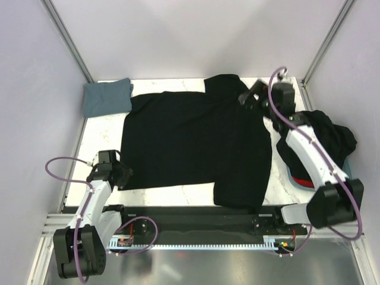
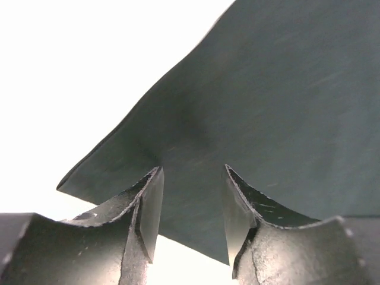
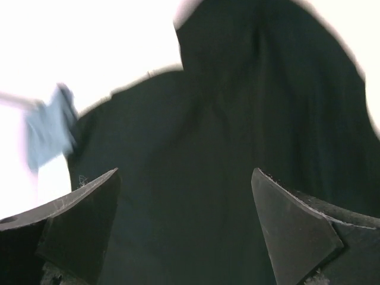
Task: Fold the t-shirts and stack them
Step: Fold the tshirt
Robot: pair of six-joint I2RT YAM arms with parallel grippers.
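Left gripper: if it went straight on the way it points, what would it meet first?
The black t-shirt: its corner lies between the parted fingers of the left gripper, so the fabric comes first, likely almost at once.

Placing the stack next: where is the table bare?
The table is bare left of the black shirt, between the folded grey shirt and the left claw; also a thin near strip. The right is crowded by the tub.

**A:** Top view looks fine to me: bright, even light, sharp, only soft shadows. The black t-shirt (image 1: 190, 142) is just a flat dark blob though.

**B:** Wrist cams are worse. The table (image 2: 71, 71) is blown out to pure white, and the right wrist view is smeared; the blue-grey shirt (image 3: 50, 127) is a blur.
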